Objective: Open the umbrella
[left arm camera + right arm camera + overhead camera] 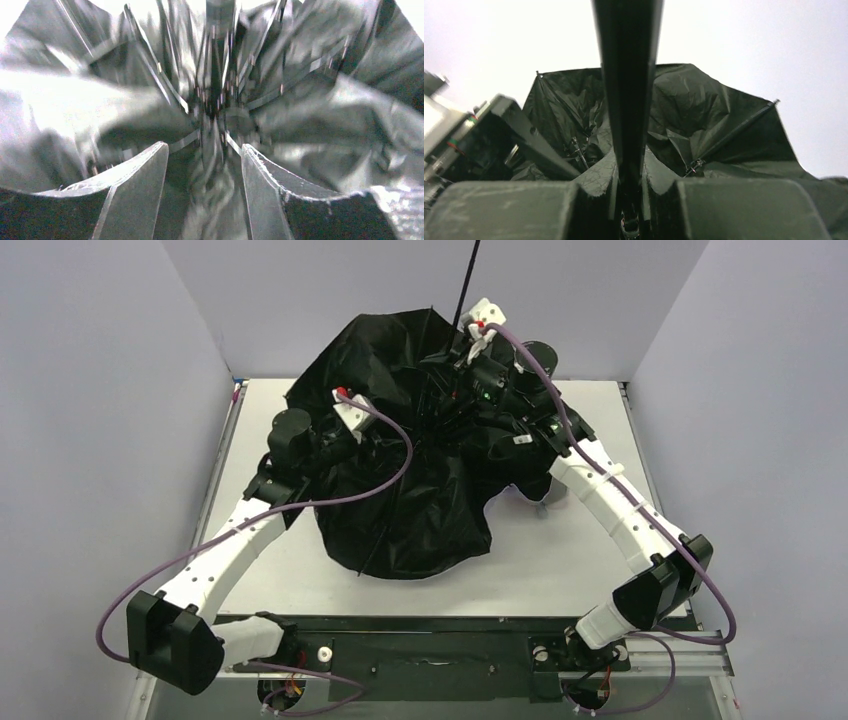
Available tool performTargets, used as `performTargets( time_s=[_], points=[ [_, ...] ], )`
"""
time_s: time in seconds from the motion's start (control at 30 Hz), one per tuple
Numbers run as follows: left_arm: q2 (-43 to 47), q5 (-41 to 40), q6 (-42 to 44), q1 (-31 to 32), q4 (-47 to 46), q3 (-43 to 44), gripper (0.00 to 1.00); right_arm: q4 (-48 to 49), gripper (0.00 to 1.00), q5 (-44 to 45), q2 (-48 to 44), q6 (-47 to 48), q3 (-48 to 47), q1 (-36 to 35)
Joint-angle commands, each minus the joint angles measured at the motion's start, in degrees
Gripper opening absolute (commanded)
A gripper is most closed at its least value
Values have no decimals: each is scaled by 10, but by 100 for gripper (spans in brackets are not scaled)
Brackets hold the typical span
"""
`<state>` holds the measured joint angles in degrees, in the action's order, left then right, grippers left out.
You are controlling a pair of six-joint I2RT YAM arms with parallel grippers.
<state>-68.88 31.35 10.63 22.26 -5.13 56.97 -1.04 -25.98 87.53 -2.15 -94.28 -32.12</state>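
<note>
Finding umbrella (420,525) half-spread at centre of top view, black lining up, resting on white surface (560,560). Pinching thin black shaft (628,75) with right tool (629,210), upper centre of frame; shaft running up past top edge. Reaching left tool (204,147) in among ribs (165,92), left of centre, fingers (145,175) spread apart, fabric just beyond, wrist view blurred.
</note>
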Motion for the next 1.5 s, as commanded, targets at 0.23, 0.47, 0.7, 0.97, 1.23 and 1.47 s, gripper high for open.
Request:
performTargets(
  time_s=[0.23,0.47,0.7,0.97,1.23,1.47],
  points=[
    [-55,-46,-54,75,-178,88,49,57,0,3,-34,15,8,-39],
    [-90,-95,-60,95,-222,104,40,55,0,25,-35,3,9,-55],
    [-87,-127,-39,109,-252,108,35,41,0,40,-31,-2,14,-61],
    [-96,-173,-16,114,-233,119,26,41,0,50,-23,-19,0,-63],
    [-109,-156,-21,69,-209,25,22,47,0,43,-16,-46,-50,-59],
    [-140,-130,-1,34,-167,-9,20,62,0,31,-14,-76,-79,-57]
  ],
)
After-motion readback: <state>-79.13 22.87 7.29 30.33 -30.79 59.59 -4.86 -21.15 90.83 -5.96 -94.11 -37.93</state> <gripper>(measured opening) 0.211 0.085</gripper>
